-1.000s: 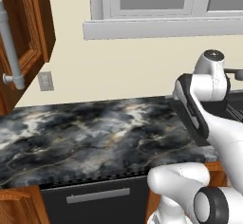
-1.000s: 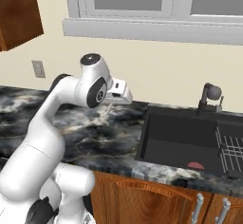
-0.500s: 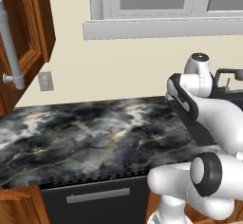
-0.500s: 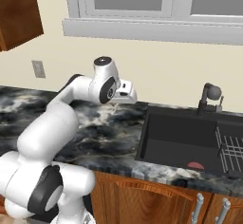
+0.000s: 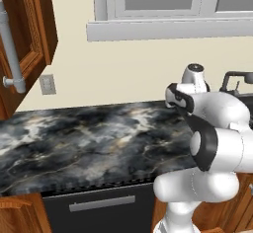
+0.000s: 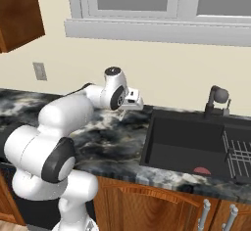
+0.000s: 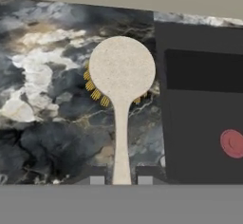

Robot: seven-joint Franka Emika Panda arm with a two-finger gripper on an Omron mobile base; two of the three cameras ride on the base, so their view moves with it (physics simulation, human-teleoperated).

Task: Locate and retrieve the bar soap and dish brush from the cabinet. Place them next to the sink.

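Observation:
My gripper (image 7: pixel 121 179) is shut on the thin pale handle of the dish brush (image 7: pixel 121 71). The brush's round cream head, with yellow bristles showing at its edge, hangs over the dark marble counter (image 7: pixel 42 90), just left of the black sink (image 7: pixel 204 71). From the right base view, the hand (image 6: pixel 131 100) hovers low over the counter beside the sink's (image 6: pixel 166 137) left rim. The reddish-brown cabinet (image 5: pixel 27 39), with its long grey bar handle (image 5: pixel 12 54), stands at the upper left. The bar soap is out of view.
A red drain (image 7: pixel 232 142) sits in the sink bottom. A dark faucet (image 6: pixel 215 100) rises behind the basin and a wire rack (image 6: pixel 238 151) lies at its right. A wall outlet (image 6: pixel 39 71) and a window sill (image 6: pixel 157 32) line the back wall.
The arm has folded lower and swung the hand a little to the right and down, toward the sink's left rim. The brush stays in the grip.

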